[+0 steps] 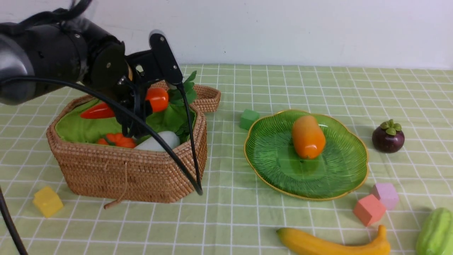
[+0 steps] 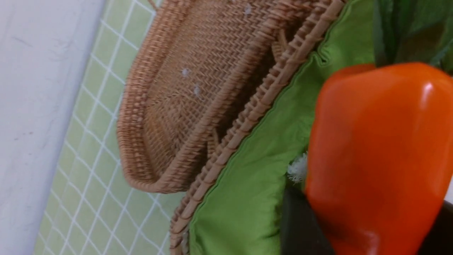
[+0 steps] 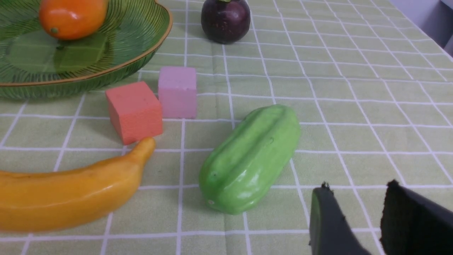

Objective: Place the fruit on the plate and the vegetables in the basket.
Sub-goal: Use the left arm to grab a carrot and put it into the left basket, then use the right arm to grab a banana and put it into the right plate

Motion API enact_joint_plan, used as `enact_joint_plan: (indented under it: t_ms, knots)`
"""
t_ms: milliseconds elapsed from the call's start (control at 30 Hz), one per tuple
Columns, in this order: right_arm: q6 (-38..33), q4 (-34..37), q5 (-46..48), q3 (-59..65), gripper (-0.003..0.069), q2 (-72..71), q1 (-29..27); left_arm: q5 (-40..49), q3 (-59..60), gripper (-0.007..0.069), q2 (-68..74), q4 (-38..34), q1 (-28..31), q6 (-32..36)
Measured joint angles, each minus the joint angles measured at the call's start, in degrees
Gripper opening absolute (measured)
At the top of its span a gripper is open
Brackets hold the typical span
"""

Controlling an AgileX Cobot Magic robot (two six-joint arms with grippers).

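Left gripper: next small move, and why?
Probably open the left gripper and let the carrot drop. It holds the carrot over the basket, inside the rim and above the green lining, with the lid folded back. The pumpkin and radish already lie in there, so this spot looks fine for release.

Light: bright, even, soft shadows.
Glare: white highlights on carrot and gourd.
Focus: slightly soft close-up in left wrist view.
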Motion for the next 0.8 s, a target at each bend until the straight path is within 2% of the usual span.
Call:
enact_joint_plan:
  t_ms: [33, 100, 167, 233, 300, 400, 467, 600, 700, 767, 800]
  knots:
    - [0.0, 0.0, 0.0, 0.0, 0.0241, 0.0, 0.0, 0.0, 0.0, 0.0405, 0.2, -0.1, 0.0, 0.0]
    - [0.0, 0.0, 0.0, 0.0, 0.0241, 0.0, 0.0, 0.0, 0.0, 0.0448, 0.2, -0.1, 0.0, 0.0]
    - [0.0, 0.0, 0.0, 0.0, 0.0241, 0.0, 0.0, 0.1, 0.0, 0.0577, -0.1, -0.2, 0.0, 0.0]
    - [0.0, 0.0, 0.0, 0.0, 0.0241, 0.0, 0.0, 0.8, 0.0, 0.0637, -0.6, -0.8, 0.0, 0.0]
    - [0.0, 0.0, 0.0, 0.0, 0.0241, 0.0, 0.0, 1.7, 0.0, 0.0662, -1.7, -2.0, 0.0, 0.0]
    - [0.0, 0.0, 0.0, 0.0, 0.0241, 0.0, 0.0, 4.0, 0.0, 0.0657, -4.5, -5.4, 0.0, 0.0]
    - [0.0, 0.0, 0.0, 0.0, 0.0241, 0.0, 0.0, 5.7, 0.0, 0.0643, -6.4, -7.5, 0.0, 0.0]
    - [0.0, 0.0, 0.0, 0.0, 0.0241, 0.0, 0.0, 10.6, 0.0, 0.0531, -15.0, -11.9, 0.0, -0.8]
    - [0.0, 0.0, 0.0, 0.0, 0.0241, 0.0, 0.0, 15.0, 0.0, 0.0366, -23.5, -12.8, 0.0, -5.8]
    - [0.0, 0.0, 0.0, 0.0, 0.0241, 0.0, 0.0, 20.5, 0.0, 0.0221, -29.0, -13.0, 0.0, -10.9]
    - [0.0, 0.0, 0.0, 0.0, 0.0241, 0.0, 0.0, 21.8, 0.0, 0.0207, -29.5, -13.0, 0.0, -11.3]
